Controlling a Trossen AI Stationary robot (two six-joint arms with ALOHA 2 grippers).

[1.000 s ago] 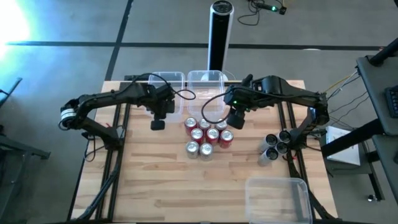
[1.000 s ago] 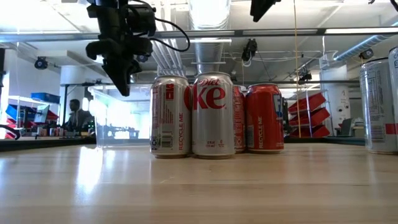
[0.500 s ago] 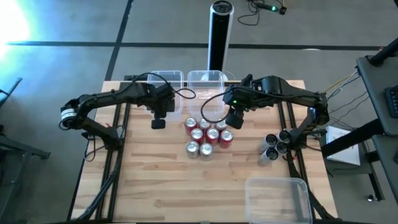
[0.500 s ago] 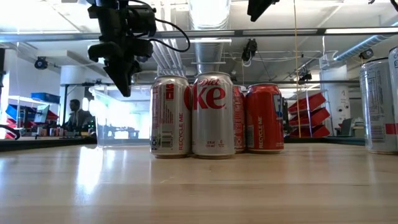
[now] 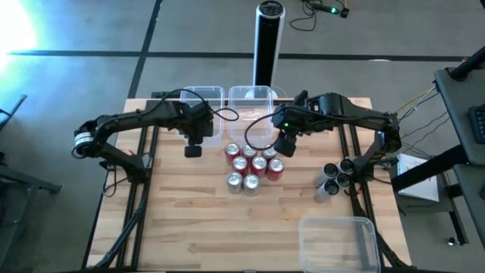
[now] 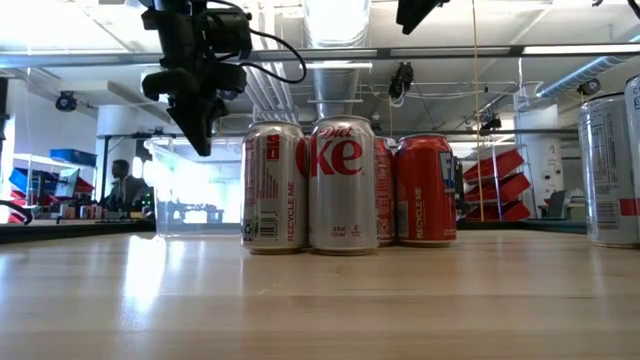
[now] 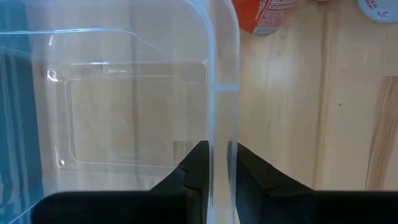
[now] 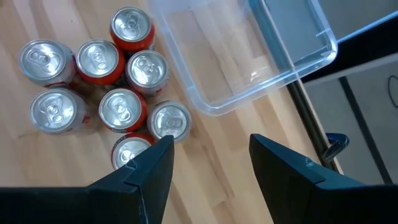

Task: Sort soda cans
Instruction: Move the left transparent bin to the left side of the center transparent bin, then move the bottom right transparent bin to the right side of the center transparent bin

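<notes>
Soda cans (image 5: 250,167): 8 clustered mid-table, 4 at right edge (image 5: 335,177) | tubs (image 5: 250,102): 3 | left end effector (image 5: 192,151) — nearly closed on tub wall | right end effector (image 5: 286,146) — open, empty

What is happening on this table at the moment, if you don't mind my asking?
A can-sorting job, with no can picked up yet. The left gripper is nearly shut around the rim of a clear plastic tub at the table's far edge. The right gripper hangs open above the cluster of red and silver soda cans at mid-table. A few dark grey cans wait at the right edge.
</notes>
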